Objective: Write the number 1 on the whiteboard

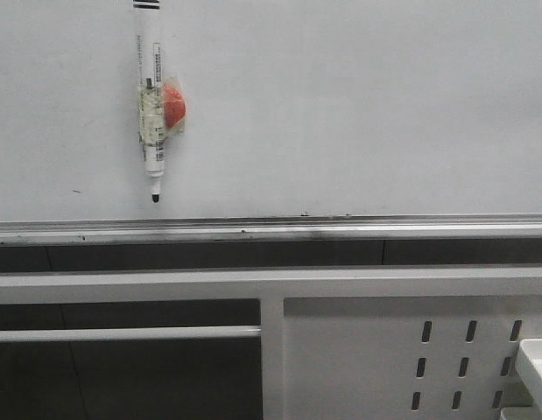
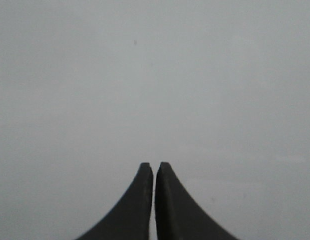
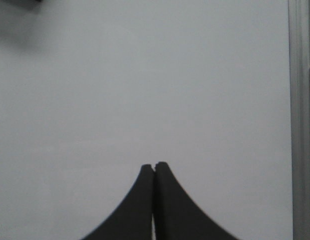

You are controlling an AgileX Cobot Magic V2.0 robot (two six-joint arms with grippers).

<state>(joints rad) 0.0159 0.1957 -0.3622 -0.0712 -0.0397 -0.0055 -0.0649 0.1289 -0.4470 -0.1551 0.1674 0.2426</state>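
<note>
The left pincer [image 2: 153,166] was closed on nothing, its tips facing the bare whiteboard [image 1: 358,105]. The right pincer [image 3: 154,166] was likewise closed and empty, the board's metal edge [image 3: 299,120] off to one side. No stroke showed.

Glossy smooth whiteboard [image 1: 358,105], silver metal tray rail [image 1: 341,229], matt black jaws

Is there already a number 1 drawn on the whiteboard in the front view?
No: the whiteboard bears no black stroke; only the marker pen hangs against it, tip down.
</note>
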